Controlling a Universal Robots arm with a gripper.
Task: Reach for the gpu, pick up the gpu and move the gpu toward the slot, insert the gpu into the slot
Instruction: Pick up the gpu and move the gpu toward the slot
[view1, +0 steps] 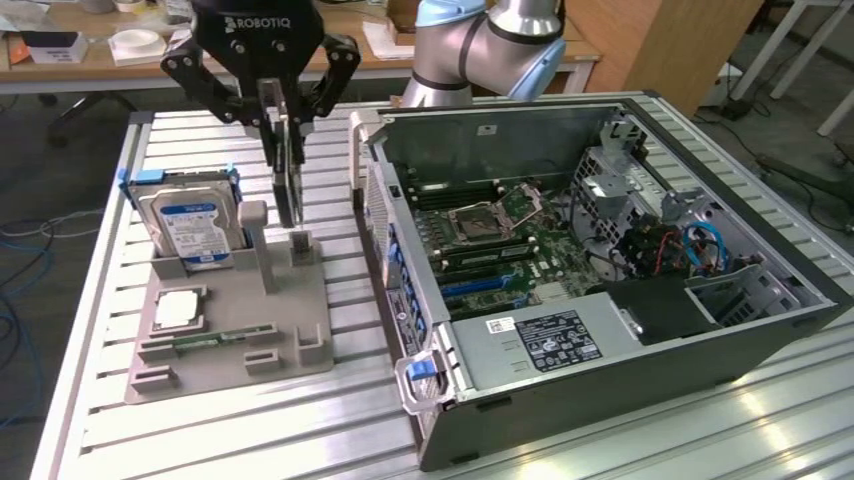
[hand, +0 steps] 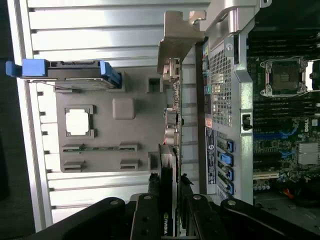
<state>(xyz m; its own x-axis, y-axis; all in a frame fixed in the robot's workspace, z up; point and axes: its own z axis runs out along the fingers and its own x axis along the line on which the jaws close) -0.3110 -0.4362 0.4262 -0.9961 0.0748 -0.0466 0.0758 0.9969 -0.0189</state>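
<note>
Claw (view1: 282, 118) clamped on the gpu (view1: 284, 185) — card hanging upright, long axis vertical.

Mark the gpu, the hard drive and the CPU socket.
gpu (view1: 283, 185): exterior view, lower half of the card.
hard drive (view1: 190, 222): exterior view, blue label.
CPU socket (view1: 483, 217): exterior view, centre of its frame.

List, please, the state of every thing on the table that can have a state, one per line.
hand, shut on the gpu
gpu, upright, gripped at its top edge
hard drive, standing upright in the grey holder
memory stick, lying flat in the grey holder
computer case, open, side panel off
</note>
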